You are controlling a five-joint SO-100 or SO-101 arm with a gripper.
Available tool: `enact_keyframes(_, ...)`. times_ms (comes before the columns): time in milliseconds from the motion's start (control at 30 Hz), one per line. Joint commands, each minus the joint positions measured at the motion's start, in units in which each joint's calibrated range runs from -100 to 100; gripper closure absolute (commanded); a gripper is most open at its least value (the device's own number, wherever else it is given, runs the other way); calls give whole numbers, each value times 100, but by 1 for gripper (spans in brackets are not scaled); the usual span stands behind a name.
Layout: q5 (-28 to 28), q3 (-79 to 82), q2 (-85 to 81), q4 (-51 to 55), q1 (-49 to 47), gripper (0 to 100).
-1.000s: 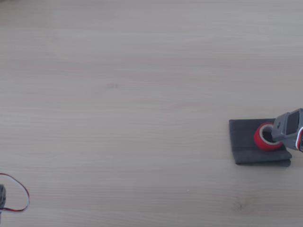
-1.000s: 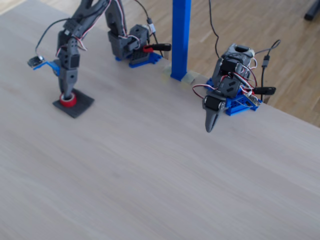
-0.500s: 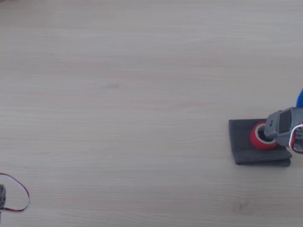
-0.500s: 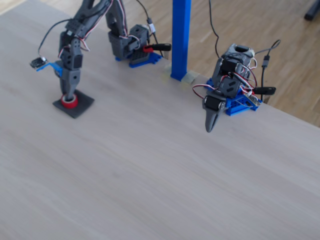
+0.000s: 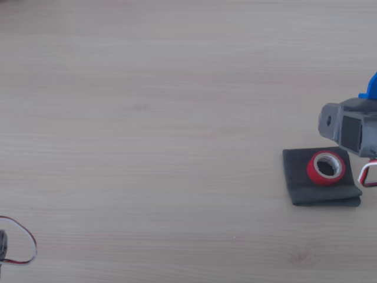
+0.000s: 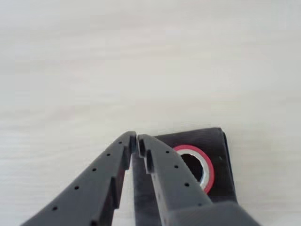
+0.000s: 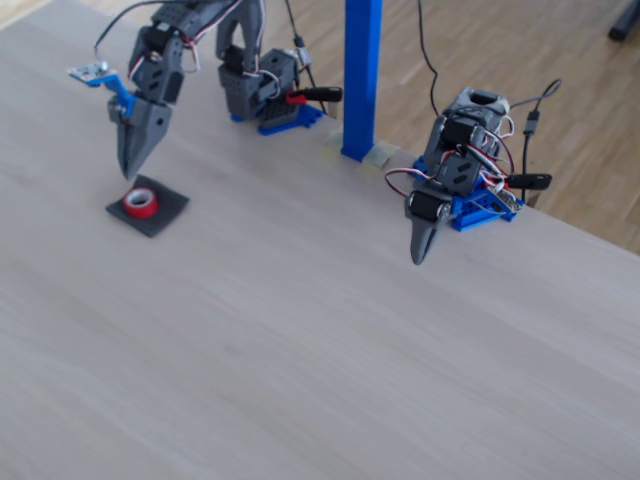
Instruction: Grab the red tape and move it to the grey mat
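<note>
While the red tape (image 5: 325, 167) is lying flat on the grey mat (image 5: 296, 177), the hand (image 7: 129, 172) is now hanging above it, clear of the roll. A second ago the fingers were still reaching down into the roll's open centre; since then the arm has been lifting away, and the tape is staying behind on the cloth. In the wrist view the hand (image 6: 137, 140) is showing its two fingers almost closed, tips nearly touching, with nothing between them. The roll (image 6: 206, 165) is sitting just right of them on the mat (image 6: 217, 141). On the counter (image 7: 330, 330) a second arm (image 7: 450, 180) is resting far to the right, not taking part. To my judgement, the placing is done.
</note>
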Motion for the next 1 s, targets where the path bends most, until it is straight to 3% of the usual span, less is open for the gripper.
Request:
enact_keyframes(0,38,312,-804,-3,-23,98)
enact_keyframes(967,-14,5554,-5262,-12,76,98)
